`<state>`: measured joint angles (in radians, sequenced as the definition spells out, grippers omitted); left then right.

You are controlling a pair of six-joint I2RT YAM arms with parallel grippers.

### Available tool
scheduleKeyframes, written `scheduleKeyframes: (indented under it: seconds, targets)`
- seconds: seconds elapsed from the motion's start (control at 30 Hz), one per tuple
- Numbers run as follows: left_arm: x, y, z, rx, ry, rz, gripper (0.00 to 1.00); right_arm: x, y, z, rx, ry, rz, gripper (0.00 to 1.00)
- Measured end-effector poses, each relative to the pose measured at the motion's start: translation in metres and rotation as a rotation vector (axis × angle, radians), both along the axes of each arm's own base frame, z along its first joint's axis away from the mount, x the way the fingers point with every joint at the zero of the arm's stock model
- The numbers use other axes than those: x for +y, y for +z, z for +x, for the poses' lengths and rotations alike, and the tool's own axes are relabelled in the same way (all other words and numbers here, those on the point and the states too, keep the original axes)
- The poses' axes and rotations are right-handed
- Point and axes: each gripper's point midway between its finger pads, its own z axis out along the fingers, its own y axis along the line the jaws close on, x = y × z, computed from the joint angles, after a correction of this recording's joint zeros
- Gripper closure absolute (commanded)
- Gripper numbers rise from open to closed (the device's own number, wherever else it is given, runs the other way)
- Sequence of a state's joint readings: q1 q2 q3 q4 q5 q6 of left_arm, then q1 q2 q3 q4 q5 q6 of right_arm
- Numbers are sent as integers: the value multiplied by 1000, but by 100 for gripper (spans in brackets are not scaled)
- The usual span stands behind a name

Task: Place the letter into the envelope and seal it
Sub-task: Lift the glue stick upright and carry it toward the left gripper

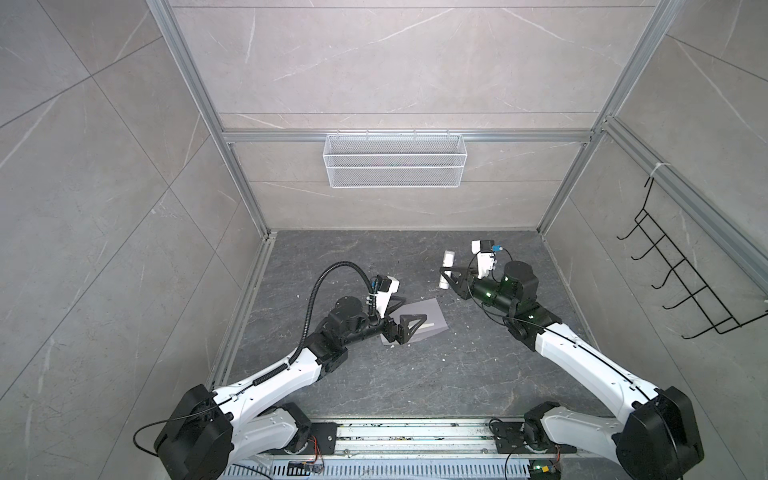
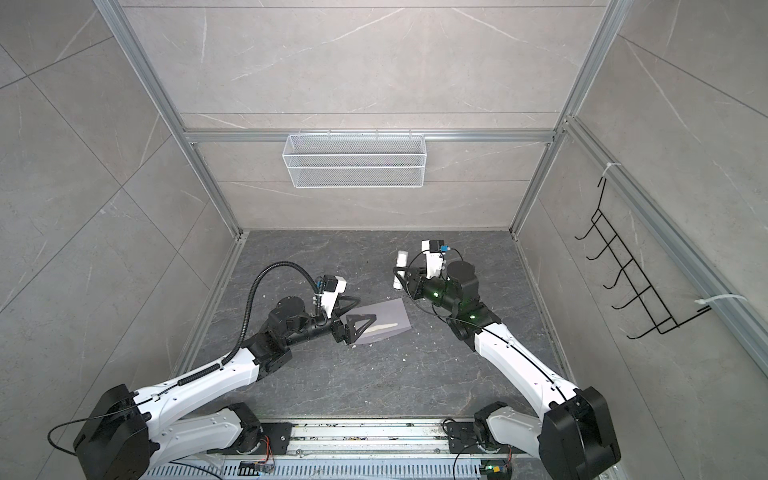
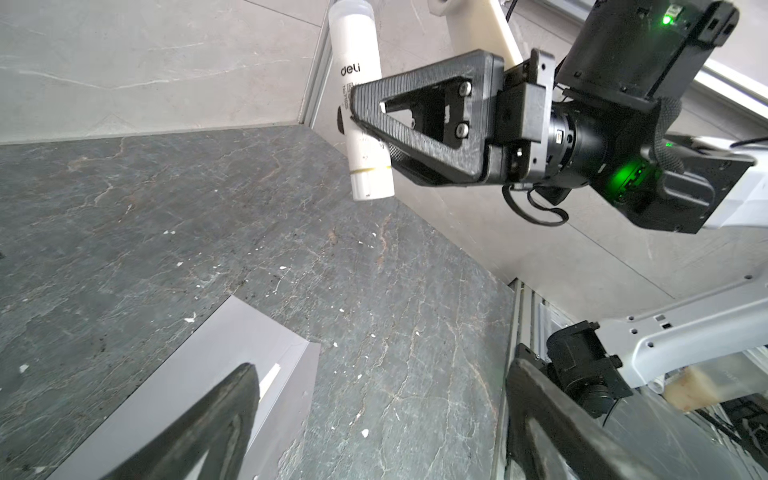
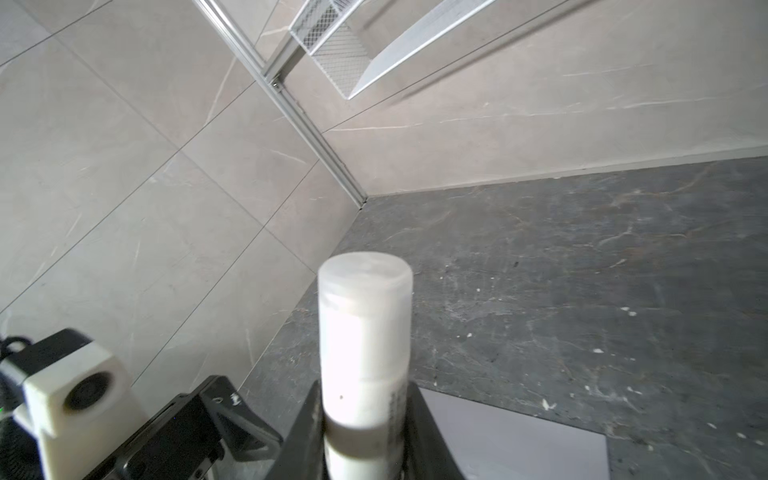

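Note:
The pale lavender-grey envelope (image 1: 424,313) (image 2: 388,316) lies flat on the dark floor near the middle, with a thin pale strip along one fold (image 3: 270,376). The letter is hidden from every view. My left gripper (image 1: 415,309) (image 2: 368,308) (image 3: 382,365) hovers open over the envelope's left end, with one finger (image 3: 232,399) above the paper and nothing between the jaws. My right gripper (image 1: 444,272) (image 2: 399,272) (image 4: 365,415) is raised behind the envelope's right end. It is shut on a white glue stick (image 1: 446,262) (image 3: 361,104) (image 4: 365,332), and the envelope's corner (image 4: 519,440) shows below it.
A white mesh basket (image 1: 395,160) hangs on the back wall. A black wire rack (image 1: 681,282) hangs on the right wall. Small white flecks (image 3: 365,433) dot the floor. An aluminium rail (image 1: 415,436) runs along the front between the arm bases.

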<state>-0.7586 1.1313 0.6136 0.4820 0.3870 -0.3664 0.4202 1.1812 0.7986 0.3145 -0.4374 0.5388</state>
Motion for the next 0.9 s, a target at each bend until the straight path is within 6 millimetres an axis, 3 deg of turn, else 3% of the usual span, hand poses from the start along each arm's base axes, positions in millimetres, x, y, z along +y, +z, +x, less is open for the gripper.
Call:
scheduleKeyframes:
  seconds: [0.5,0.67,0.9]
  targets:
    - [-10,16,-3,-16,-56,-86,22,49,16,-40,-101,154,54,94]
    - [-11,21,-2,-25,-54,-109,27,59,12,-50,-104,184,50,94]
    - [-10,27,1,-35,-37,-133,44,68,13,-59,-113,206,47,93]
